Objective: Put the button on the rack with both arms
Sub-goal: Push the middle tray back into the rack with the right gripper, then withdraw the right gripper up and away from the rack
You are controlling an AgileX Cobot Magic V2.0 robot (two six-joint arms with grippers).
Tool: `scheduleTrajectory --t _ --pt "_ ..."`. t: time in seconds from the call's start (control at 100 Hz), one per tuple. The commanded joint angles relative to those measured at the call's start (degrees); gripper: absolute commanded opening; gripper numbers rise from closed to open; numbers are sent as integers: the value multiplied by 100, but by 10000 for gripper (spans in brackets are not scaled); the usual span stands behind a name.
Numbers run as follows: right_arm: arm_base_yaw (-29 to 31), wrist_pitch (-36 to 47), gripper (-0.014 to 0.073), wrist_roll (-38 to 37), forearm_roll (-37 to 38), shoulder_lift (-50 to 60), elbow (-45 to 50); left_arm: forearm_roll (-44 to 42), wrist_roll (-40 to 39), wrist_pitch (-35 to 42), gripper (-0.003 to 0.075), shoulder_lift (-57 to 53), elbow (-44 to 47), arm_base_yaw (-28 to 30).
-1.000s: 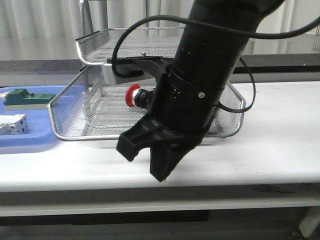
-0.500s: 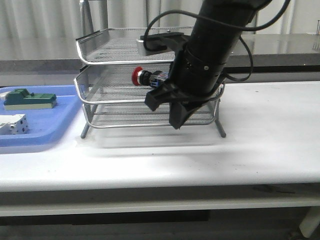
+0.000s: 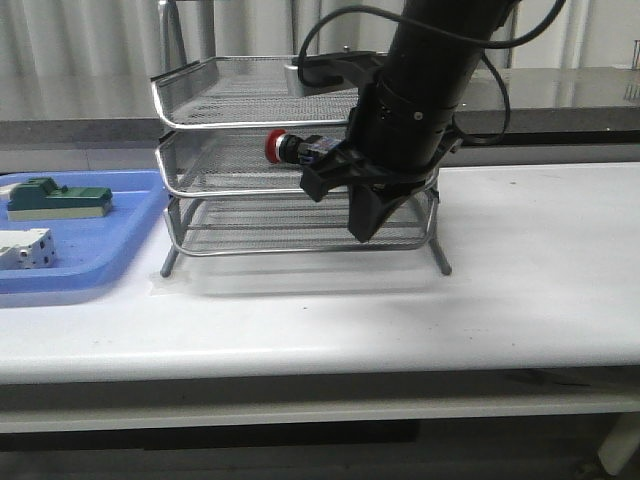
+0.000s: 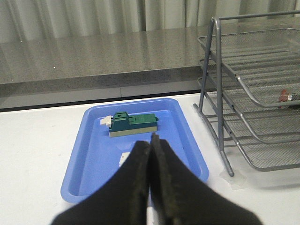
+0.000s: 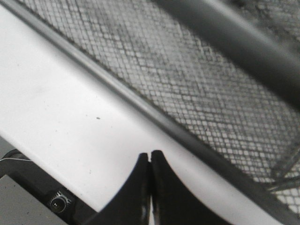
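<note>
Table: one white top, running left to right across the room.
Arms: one black arm shows in the front view, coming down from the top right in front of the rack.
Rack: one silver wire-mesh rack with three tiers, standing mid-table; all three trays sit pushed in.
Tray: one flat blue tray at the left, just beside the rack.
Blocks: two in the tray, one green at the far side, one white nearer.
Button: one, red head pointing left, lying on its side in the middle tier, partly hidden by the arm.
Right gripper: in front of the rack's right half, fingers pressed together on nothing.
Left gripper: held up short of the blue tray, facing it, fingers clenched together, empty.
</note>
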State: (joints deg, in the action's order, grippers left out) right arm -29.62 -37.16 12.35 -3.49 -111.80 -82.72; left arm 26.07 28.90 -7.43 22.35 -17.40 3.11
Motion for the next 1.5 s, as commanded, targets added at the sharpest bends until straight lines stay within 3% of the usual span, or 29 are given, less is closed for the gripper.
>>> scheduleTrajectory --t 0.0,0.43,0.69,1.15,1.49 --pt "28 -101 -60 -46 27 356 -187 88 -59 423 -20 27 -164 2" --pt "39 -292 -60 -612 349 1168 -169 88 -59 423 -20 27 -164 2" --pt "505 -399 -60 -985 721 1790 31 88 -59 423 -20 27 -164 2" --pt "1873 76 -60 -1302 721 4116 2207 88 -59 423 -20 27 -164 2" --pt "2214 487 -60 -1302 739 6295 3874 88 -59 423 -20 27 -164 2"
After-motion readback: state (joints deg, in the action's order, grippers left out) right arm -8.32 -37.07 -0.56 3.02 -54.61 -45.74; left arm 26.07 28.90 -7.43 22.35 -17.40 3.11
